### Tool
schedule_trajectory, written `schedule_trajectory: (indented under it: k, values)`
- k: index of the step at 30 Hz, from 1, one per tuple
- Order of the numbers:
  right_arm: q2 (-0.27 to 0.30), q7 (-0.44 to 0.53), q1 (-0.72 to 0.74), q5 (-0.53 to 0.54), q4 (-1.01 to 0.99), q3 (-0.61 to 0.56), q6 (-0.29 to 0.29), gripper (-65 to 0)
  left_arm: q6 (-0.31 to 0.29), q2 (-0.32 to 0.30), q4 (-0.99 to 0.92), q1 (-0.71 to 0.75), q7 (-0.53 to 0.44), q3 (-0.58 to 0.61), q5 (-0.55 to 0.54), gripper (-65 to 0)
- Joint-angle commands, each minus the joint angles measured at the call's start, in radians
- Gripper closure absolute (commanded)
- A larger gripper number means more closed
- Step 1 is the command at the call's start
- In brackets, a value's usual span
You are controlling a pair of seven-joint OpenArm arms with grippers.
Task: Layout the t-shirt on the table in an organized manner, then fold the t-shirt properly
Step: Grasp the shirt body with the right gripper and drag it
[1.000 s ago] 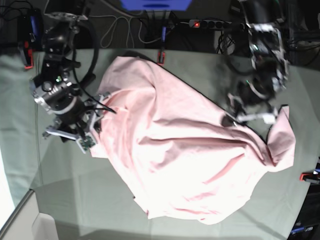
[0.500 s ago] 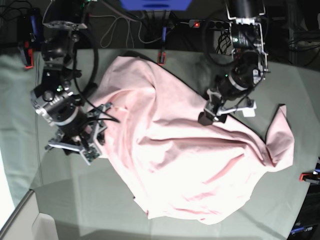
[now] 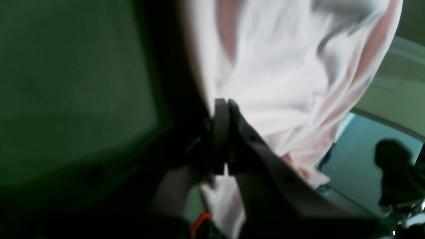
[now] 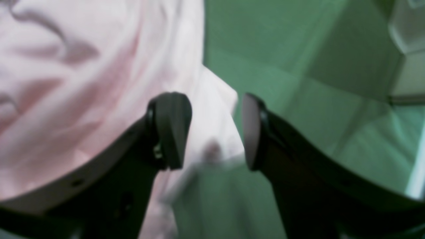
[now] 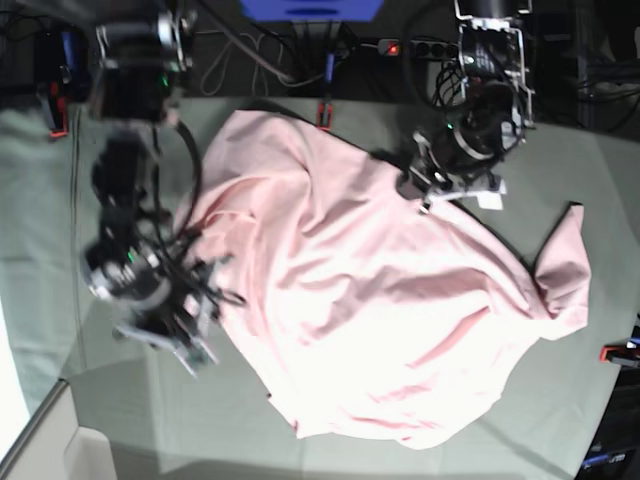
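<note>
The pale pink t-shirt (image 5: pixel 380 300) lies crumpled across the middle of the table (image 5: pixel 520 420). At the shirt's far right edge, my left gripper (image 5: pixel 413 186) is shut on the cloth. In the left wrist view its jaws (image 3: pixel 221 109) are pressed together with pink fabric (image 3: pixel 282 66) pinched between them and hanging past them. My right gripper (image 5: pixel 200 332) hovers at the shirt's left edge, blurred by motion. The right wrist view shows it open (image 4: pixel 212 132), with the shirt's edge (image 4: pixel 83 83) beneath and between the fingers (image 4: pixel 172 129), over the green table cloth (image 4: pixel 298 66).
Red-and-black clamps sit at the far edge (image 5: pixel 322 112), the far left (image 5: pixel 55 118) and the right edge (image 5: pixel 615 352). A power strip (image 5: pixel 420 47) and cables lie behind the table. A pale box corner (image 5: pixel 85 450) shows at the near left.
My left gripper moved to the shirt's far right edge and shut on the cloth. My right arm slid toward the near side along the shirt's left edge, staying open.
</note>
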Motion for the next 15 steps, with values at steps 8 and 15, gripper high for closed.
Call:
schedule_trajectory:
  k: [8,15]
  values:
    - [-0.048,0.120,0.342,0.009,-0.475,0.004,-0.002,-28.7,0.003,-0.009,0.040,-0.010,0.002,0.002,-0.017,-0.2]
    - [-0.011,0.354,0.440,0.009,-0.773,0.007,-0.002,-33.0,0.003,-0.009,0.040,0.024,0.003,-0.002,-0.017,-0.2]
